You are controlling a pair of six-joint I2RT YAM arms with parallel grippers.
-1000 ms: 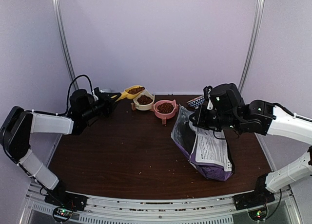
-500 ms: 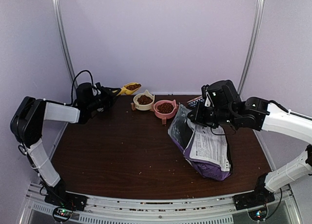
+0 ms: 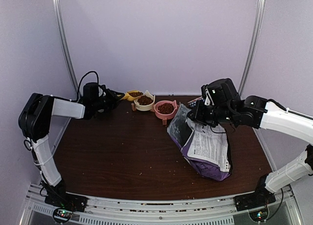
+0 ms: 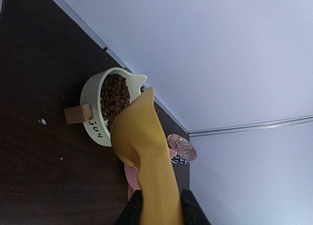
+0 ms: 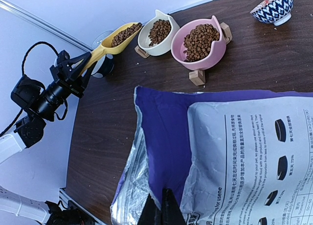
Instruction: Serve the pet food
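Your kibble (image 5: 198,38) fills the pink bowl (image 5: 205,61) and the cream bowl (image 5: 153,49) at the back of the surface (image 3: 122,151). More of it lies in the yellow scoop (image 5: 100,51), just beside the cream bowl. Your left jaws are partly spread, pinching the scoop's handle. Your right jaws are pressed together on the top edge of the purple bag (image 3: 208,149), which stands near the pink bowl. You cannot see inside the bag, but you can see inside the patterned bowl (image 5: 277,6).

Dark brown table (image 3: 127,151), bag (image 3: 208,149) lying at right, pink bowl (image 5: 208,56), cream bowl (image 5: 151,50), blue patterned bowl (image 5: 274,9) along far edge.
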